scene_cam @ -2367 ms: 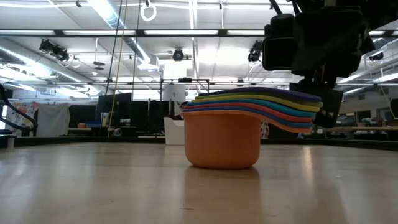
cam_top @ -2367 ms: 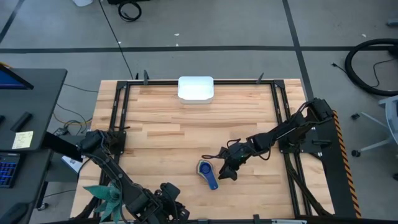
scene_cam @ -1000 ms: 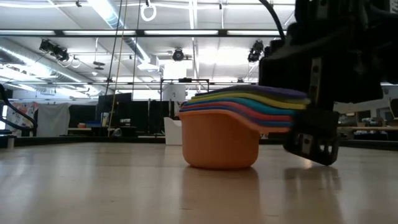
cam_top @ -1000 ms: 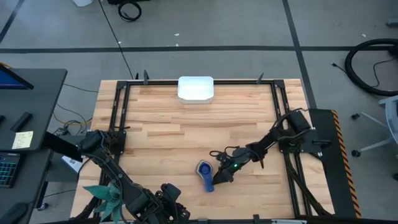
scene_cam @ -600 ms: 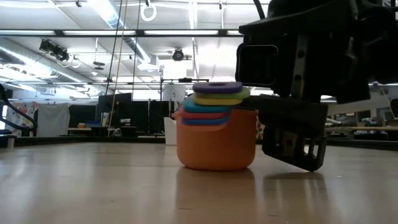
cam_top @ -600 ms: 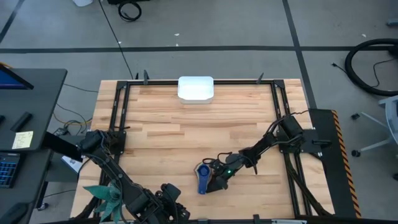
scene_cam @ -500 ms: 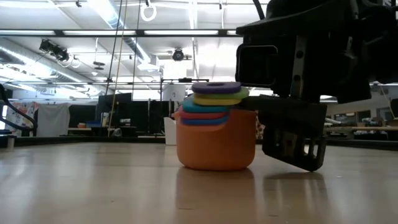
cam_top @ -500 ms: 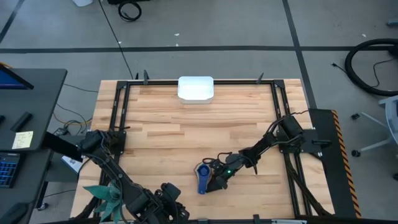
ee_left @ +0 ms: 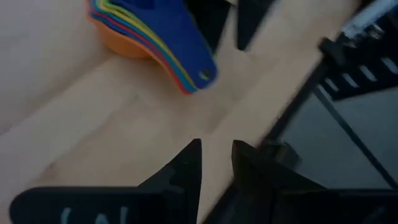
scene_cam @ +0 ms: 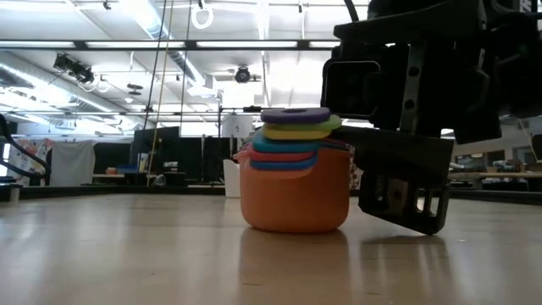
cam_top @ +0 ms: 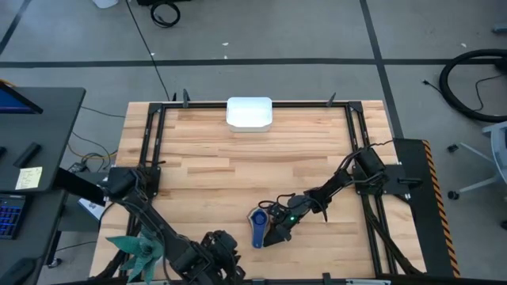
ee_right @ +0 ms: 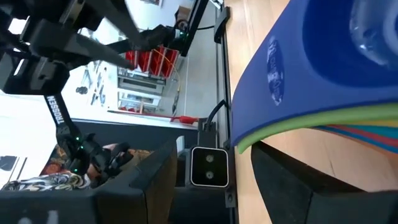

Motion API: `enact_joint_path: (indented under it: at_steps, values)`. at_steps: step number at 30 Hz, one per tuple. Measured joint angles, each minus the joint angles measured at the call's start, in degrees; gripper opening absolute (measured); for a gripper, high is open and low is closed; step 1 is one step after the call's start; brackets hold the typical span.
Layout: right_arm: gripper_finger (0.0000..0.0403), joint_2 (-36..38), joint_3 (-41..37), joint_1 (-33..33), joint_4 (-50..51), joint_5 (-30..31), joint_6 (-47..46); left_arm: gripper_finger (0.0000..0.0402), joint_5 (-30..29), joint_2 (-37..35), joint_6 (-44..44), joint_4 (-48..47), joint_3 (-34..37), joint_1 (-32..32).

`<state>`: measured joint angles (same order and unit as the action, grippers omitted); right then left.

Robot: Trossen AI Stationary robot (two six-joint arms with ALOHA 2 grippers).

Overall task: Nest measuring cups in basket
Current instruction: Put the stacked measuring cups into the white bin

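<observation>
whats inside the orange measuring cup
The other measuring cups sit nested inside the orange cup, their handles stacked red, light blue, yellow and dark blue on top. The bowls are hidden by the orange wall. The right gripper is beside the stack.

A stack of nested round plastic measuring cups [scene_cam: 295, 182] sits on the pale wooden table [scene_cam: 127, 254], orange cup outermost, flat coloured handles fanned toward the camera, purple-blue on top. A dark robot gripper [scene_cam: 405, 182] sits low just beside the stack's right side.
</observation>
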<state>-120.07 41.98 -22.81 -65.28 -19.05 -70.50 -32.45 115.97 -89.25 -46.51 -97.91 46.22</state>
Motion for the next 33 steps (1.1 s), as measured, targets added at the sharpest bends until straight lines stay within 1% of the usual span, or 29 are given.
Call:
enact_joint_path:
  at_steps: [5,12,19,22,25,29,31,33]
  values:
    - [0.0210,0.0,0.0,0.0,0.0,0.8,0.0,0.0094,0.6,3.5,-3.9,-2.7,0.1,-1.4]
    - [0.0210,0.0,0.0,0.0,0.0,1.2,0.2,0.0094,-0.5,8.8,-4.0,-2.9,0.0,-3.2]
    - [0.0210,0.0,0.0,0.0,0.0,1.4,0.1,0.0094,-0.9,12.4,-4.2,-2.5,0.1,-3.6]
    - [0.0210,0.0,0.0,0.0,0.0,1.4,0.2,0.0094,-2.9,12.6,-1.0,-1.4,0.0,-4.0]
    - [0.0210,0.0,0.0,0.0,0.1,1.7,0.9,0.0094,-3.2,13.2,4.1,0.3,0.0,-4.7]
    - [0.0210,0.0,0.0,0.0,0.1,2.2,0.9,0.0094,0.9,15.0,11.1,5.8,0.0,-6.2]
    - [0.0210,0.0,0.0,0.0,0.1,2.4,0.9,0.0094,1.7,15.5,13.4,7.6,0.0,-6.7]
    - [0.0210,0.0,0.0,0.0,0.1,2.5,0.4,0.0094,1.6,15.9,13.7,8.7,-0.1,-7.0]
